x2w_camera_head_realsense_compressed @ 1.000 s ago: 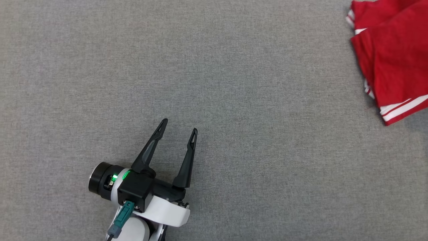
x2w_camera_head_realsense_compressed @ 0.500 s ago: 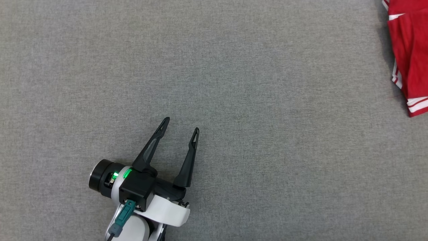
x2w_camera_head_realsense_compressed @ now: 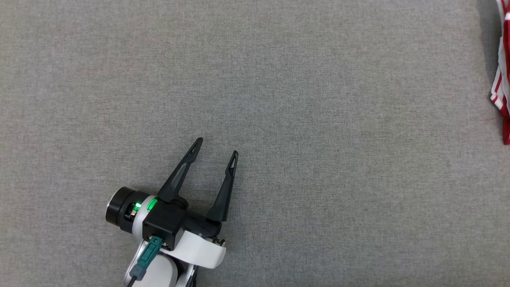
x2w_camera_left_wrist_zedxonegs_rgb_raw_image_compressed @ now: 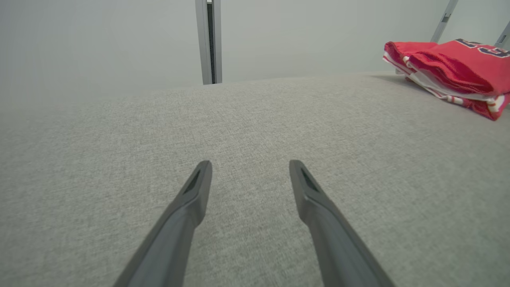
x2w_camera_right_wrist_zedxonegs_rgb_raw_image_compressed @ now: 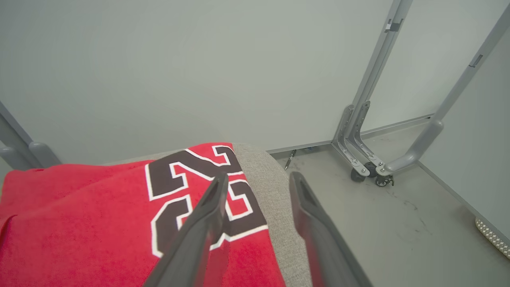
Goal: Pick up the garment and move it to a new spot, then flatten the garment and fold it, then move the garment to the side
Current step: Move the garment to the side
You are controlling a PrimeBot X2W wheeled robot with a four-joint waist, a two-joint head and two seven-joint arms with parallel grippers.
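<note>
The garment (x2w_camera_head_realsense_compressed: 505, 59) is a red jersey with white stripes, seen as a thin strip at the right edge of the head view. It lies folded far right on the grey cloth table (x2w_camera_head_realsense_compressed: 318, 119) in the left wrist view (x2w_camera_left_wrist_zedxonegs_rgb_raw_image_compressed: 450, 65). In the right wrist view the garment (x2w_camera_right_wrist_zedxonegs_rgb_raw_image_compressed: 79, 215) shows a dark number outlined in white. My right gripper (x2w_camera_right_wrist_zedxonegs_rgb_raw_image_compressed: 258, 175) hovers over its corner by the table's edge, fingers apart with nothing between them. My left gripper (x2w_camera_head_realsense_compressed: 216, 146) stands open and holds nothing over bare cloth at the lower left, also visible as my left gripper (x2w_camera_left_wrist_zedxonegs_rgb_raw_image_compressed: 250, 163).
Past the garment the table's rounded edge (x2w_camera_right_wrist_zedxonegs_rgb_raw_image_compressed: 275, 179) drops to a grey floor. A metal frame on casters (x2w_camera_right_wrist_zedxonegs_rgb_raw_image_compressed: 364, 167) stands by the wall there. A vertical post (x2w_camera_left_wrist_zedxonegs_rgb_raw_image_compressed: 209, 40) rises behind the table's far side.
The garment has slid right, almost out of the head view, while my left gripper stayed in place. My right gripper has gone from shut to apart.
</note>
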